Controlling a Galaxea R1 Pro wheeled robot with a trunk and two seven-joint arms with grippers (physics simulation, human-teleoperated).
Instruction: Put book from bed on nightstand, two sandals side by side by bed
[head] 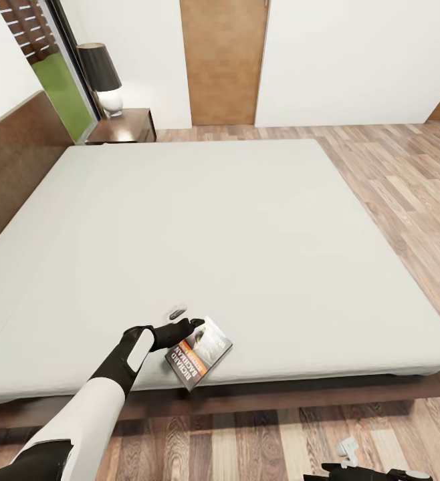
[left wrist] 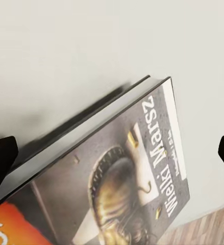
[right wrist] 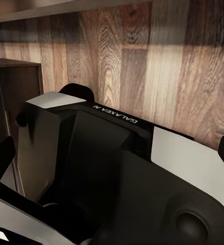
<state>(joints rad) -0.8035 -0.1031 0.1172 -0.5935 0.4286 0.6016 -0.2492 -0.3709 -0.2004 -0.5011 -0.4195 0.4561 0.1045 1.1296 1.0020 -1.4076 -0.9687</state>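
A: What's hidden or cut off?

B: The right gripper [head: 364, 473] is clipped at the frame's bottom edge, can't tell if it's open. Its wrist view shows black-and-white robot body and wood floor. The left black two-finger gripper [head: 194, 325] is at the thin paperback book with orange band and white "RICHARD BACHMAN" lettering [head: 198, 353]; its fingertips [left wrist: 0, 158] sit wide apart at the picture's edges, either side of the book [left wrist: 117, 189]. Grip contact hard to make out.

A: Book's position, axis?

B: Just beyond the gripper's tips, at the near edge of the pale-grey mattress on the dark-brown wooden bed [head: 213, 227], corner overhanging. Long axis diagonal to that edge, cover up, appears tilted.
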